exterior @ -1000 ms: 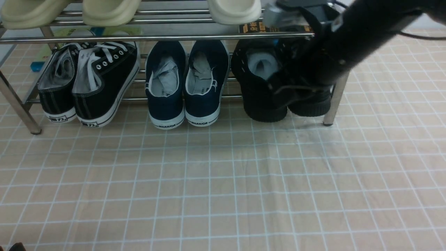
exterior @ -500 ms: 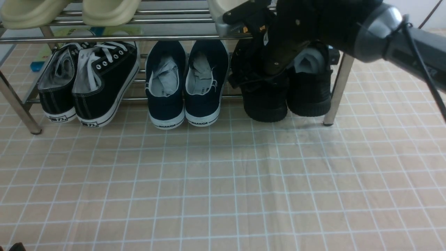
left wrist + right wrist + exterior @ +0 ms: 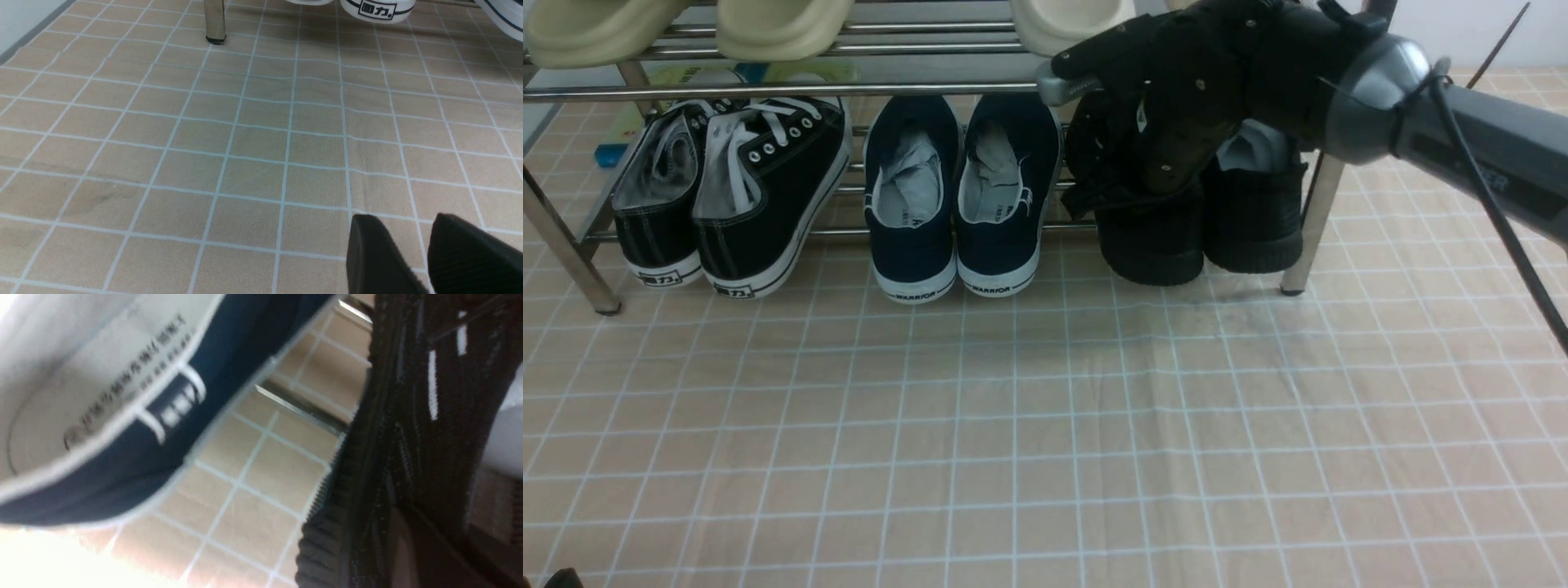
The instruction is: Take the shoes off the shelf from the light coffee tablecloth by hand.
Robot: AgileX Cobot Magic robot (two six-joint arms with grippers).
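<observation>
The two all-black shoes stand heel-out at the right end of the shelf's [image 3: 768, 90] lower tier: the left shoe [image 3: 1150, 245] and the right shoe [image 3: 1252, 233]. My right gripper [image 3: 1156, 167] reaches in from the right and sits down on the left shoe's collar, hiding its opening. The right wrist view shows that shoe's knit side and ribbed sole [image 3: 388, 437] very close. The fingers are lost in the dark. My left gripper [image 3: 408, 239] is open and empty, low over the light coffee tablecloth [image 3: 245, 143].
A navy white-soled WARRIOR pair [image 3: 960, 196] stands just left of the black shoes, and a black canvas white-laced pair [image 3: 735, 188] further left. Cream slippers [image 3: 1070, 24] lie on the upper tier. A chrome leg [image 3: 1311, 220] stands right of the black shoes. The tablecloth [image 3: 1013, 425] stretches in front.
My right arm swung from the right shoe over to the left shoe and settled onto its collar. Both black shoes shifted slightly to the right. The left arm shows no change.
</observation>
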